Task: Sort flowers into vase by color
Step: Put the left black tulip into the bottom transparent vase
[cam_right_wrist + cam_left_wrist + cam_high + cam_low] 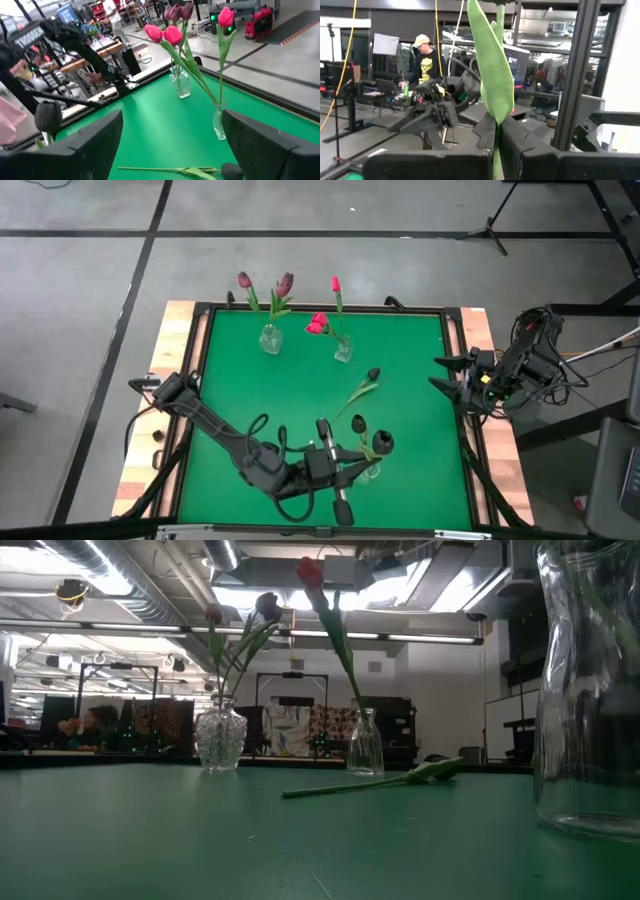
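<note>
On the green worktop [300, 390], the left claw [345, 470] clamps a green-stemmed dark flower [381, 443]; the right claw [447, 373] stands apart.

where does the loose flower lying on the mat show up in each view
High view: loose flower lies right of mat centre.
Low view: flat on the mat, right of centre.
Left wrist view: not in it.
Right wrist view: along the bottom edge.
Shared landmark: the vase of pink flowers.
</note>
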`<action>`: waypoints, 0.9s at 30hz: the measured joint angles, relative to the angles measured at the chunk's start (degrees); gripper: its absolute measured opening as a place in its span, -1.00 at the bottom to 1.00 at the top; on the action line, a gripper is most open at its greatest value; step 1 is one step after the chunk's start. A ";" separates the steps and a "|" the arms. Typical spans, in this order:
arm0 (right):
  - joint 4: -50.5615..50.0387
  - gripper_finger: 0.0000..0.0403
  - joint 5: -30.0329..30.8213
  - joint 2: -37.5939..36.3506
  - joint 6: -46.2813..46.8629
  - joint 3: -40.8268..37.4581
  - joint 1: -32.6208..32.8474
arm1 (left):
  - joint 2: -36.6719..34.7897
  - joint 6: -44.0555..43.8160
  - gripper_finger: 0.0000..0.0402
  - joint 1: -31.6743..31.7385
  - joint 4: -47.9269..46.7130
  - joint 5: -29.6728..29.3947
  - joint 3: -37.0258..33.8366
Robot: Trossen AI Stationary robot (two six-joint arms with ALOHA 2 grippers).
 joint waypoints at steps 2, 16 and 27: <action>0.00 0.69 0.02 -0.02 1.53 0.00 0.01 | 0.18 -1.07 -0.98 0.01 -0.50 -0.14 -0.07; -0.49 0.69 0.00 0.00 0.95 0.00 0.00 | 2.13 -3.53 -0.98 0.61 -1.73 -6.82 -0.07; -1.07 0.69 -0.09 0.00 0.86 0.00 0.01 | 6.77 -8.12 -0.98 4.28 -1.16 -8.01 -0.07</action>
